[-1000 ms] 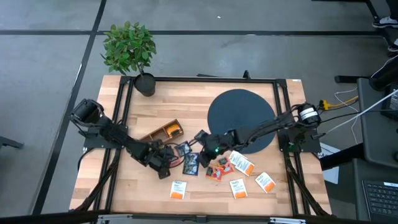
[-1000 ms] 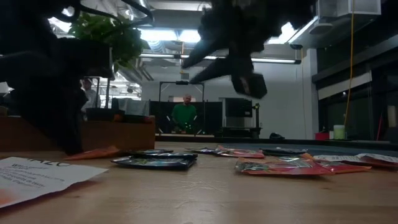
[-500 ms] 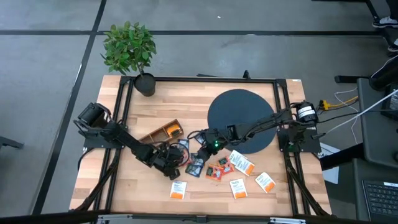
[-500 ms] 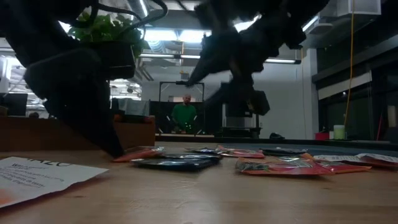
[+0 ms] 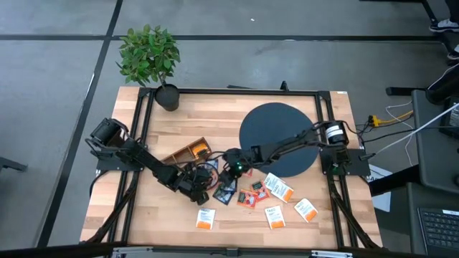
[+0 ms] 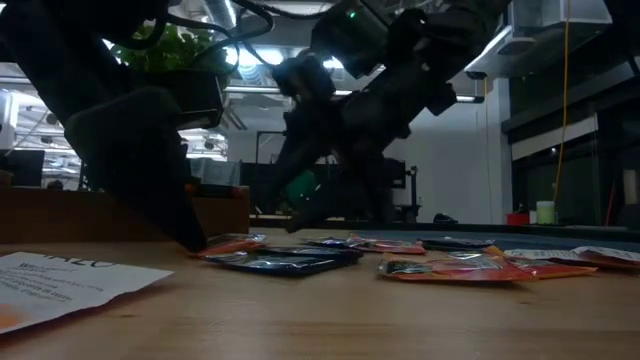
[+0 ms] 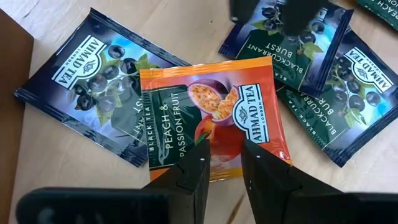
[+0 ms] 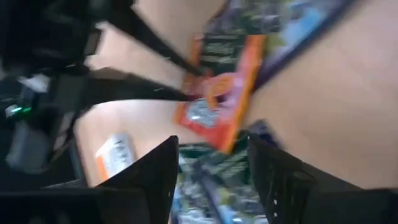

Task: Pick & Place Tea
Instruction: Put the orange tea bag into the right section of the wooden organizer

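Several tea sachets lie flat in a loose pile at the table's middle. An orange peach sachet (image 7: 211, 118) lies partly on a dark blue sachet (image 7: 99, 87), and more dark blackcurrant sachets (image 7: 292, 56) lie beyond it. My left gripper (image 7: 225, 171) (image 5: 206, 188) is low at the table, its fingers parted over the orange sachet's near edge. My right gripper (image 8: 214, 162) (image 5: 225, 170) is coming down, half open, just above the dark sachets, with its fingers showing in the left wrist view (image 7: 273, 12). It touches nothing. My left gripper comes down slanting from the table's left side. Its two fingertips (image 7: 194, 168) are at the orange sachet's near edge (image 7: 224, 176), one to each side of the edge's middle, with a gap between them. The sachet lies flat, not lifted. Pushed or only touched, I cannot tell.
A brown wooden divided box (image 5: 188, 152) stands left of the pile, and a large dark round disc (image 5: 278, 136) lies at the back right. White sachets with orange bands (image 5: 276, 215) lie toward the near edge. A potted plant (image 5: 150, 61) stands at the far left corner.
My left gripper has slid low toward the table's right, and the orange sachet and the dark one beside it have shifted along the table with it. My right gripper has come down and toward the table's left, closing on the pile.
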Available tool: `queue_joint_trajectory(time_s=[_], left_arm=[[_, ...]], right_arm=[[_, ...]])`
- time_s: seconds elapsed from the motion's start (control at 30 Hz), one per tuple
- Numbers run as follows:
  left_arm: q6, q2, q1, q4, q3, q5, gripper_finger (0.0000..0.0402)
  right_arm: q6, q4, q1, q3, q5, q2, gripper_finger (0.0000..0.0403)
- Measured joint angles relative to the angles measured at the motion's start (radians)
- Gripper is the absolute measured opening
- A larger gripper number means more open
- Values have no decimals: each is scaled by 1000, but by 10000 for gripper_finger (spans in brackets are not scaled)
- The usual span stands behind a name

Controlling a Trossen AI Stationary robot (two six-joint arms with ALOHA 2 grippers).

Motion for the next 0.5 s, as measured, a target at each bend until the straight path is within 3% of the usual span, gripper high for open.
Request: queue_joint_trajectory(time_s=[0.23,0.5], left_arm=[[0,0,0,7,0,-14,88],[-28,2,2,19,-1,-41,88]], right_arm=[[5,53,-20,3,-37,58,175],[-9,71,-19,107,-98,136,174]])
